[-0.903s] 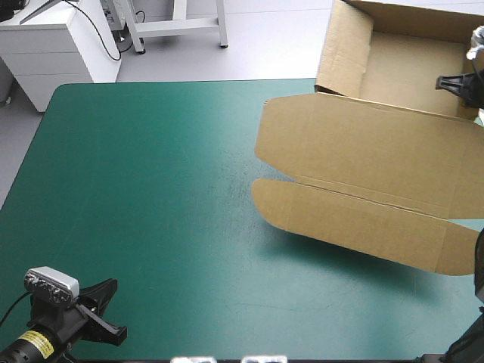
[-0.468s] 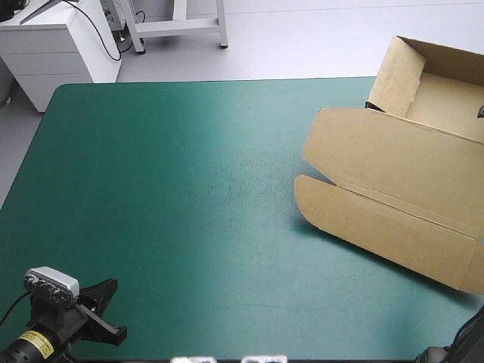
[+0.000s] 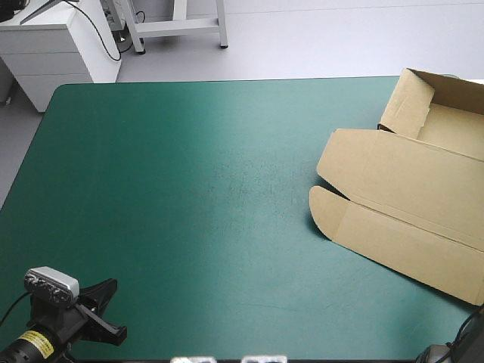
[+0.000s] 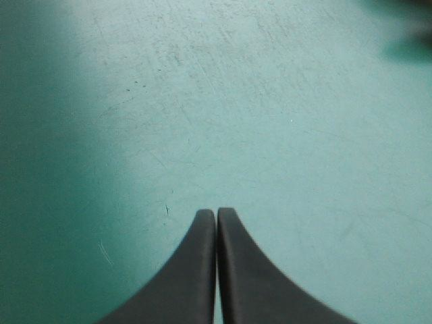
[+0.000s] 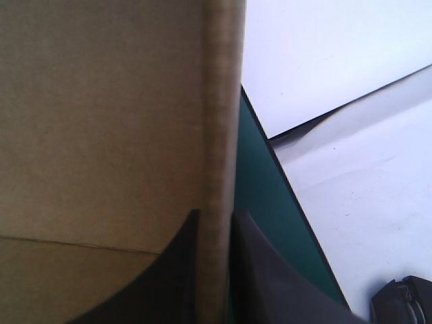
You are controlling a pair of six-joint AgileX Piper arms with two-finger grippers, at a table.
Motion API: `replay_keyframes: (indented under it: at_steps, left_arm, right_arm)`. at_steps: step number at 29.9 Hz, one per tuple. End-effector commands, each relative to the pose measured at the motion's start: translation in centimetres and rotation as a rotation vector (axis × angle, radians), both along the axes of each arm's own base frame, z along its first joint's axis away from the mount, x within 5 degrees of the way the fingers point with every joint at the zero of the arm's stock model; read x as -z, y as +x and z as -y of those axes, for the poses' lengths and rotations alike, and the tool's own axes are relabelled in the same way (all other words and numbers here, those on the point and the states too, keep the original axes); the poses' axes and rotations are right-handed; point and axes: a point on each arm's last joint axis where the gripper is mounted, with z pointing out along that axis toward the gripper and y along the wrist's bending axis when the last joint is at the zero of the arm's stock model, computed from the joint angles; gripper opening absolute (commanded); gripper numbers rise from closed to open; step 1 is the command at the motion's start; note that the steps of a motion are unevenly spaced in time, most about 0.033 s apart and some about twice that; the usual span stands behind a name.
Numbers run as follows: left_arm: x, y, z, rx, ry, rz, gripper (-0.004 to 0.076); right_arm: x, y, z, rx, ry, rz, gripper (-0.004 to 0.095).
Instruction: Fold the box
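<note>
A: Brown board: where is the box (image 3: 408, 197) lying?
B: It is sitting as an open tray with its lid spread flat. One wall's edge is standing between the right gripper (image 5: 216, 219) fingers, which are not pinching it.
A: And the left gripper (image 4: 217, 212)?
B: Its fingers are pressing together, hovering over bare teal-green cover (image 3: 189, 189), well apart from the box.
</note>
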Motion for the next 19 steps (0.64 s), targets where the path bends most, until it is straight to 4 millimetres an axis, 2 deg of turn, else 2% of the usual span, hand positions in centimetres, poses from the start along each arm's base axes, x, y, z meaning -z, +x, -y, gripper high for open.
replay_keyframes:
  at_steps: [1,5,7,9,12,15,17,19]
  left_arm:
    - [-1.4,0.3,0.1,-0.004,-0.046,0.071,-0.0008]
    - [-1.4,0.3,0.1,-0.004,-0.046,0.071,-0.0008]
    - [-1.4,0.3,0.1,-0.004,-0.045,0.071,-0.0008]
    - [-1.4,0.3,0.1,-0.004,-0.045,0.071,-0.0008]
    - [-1.4,0.3,0.1,-0.004,-0.045,0.071,-0.0008]
    - [-1.4,0.3,0.1,-0.004,-0.045,0.071,-0.0008]
    - [-1.4,0.3,0.1,-0.004,-0.045,0.071,-0.0008]
    - [-1.4,0.3,0.1,-0.004,-0.045,0.071,-0.0008]
  right_arm:
    - [-4.0,-1.1,0.0,-0.008,-0.061,0.097,0.0298]
    - [-5.0,-1.3,0.1,-0.001,-0.031,0.131,0.0641]
    - [-5.9,-1.2,-0.1,-0.004,-0.031,0.164,0.0748]
    - [-7.5,-1.6,-0.6,-0.014,-0.043,0.207,0.0797]
    - [-10.5,-2.7,-1.8,-0.025,-0.061,0.282,0.0792]
    - [-14.2,-4.1,-4.2,-0.061,-0.02,0.412,0.0768]
    - [-16.9,-5.2,-6.4,-0.173,0.013,0.523,0.064]
    - [-19.0,-6.4,-8.6,-0.271,0.058,0.627,0.0402]
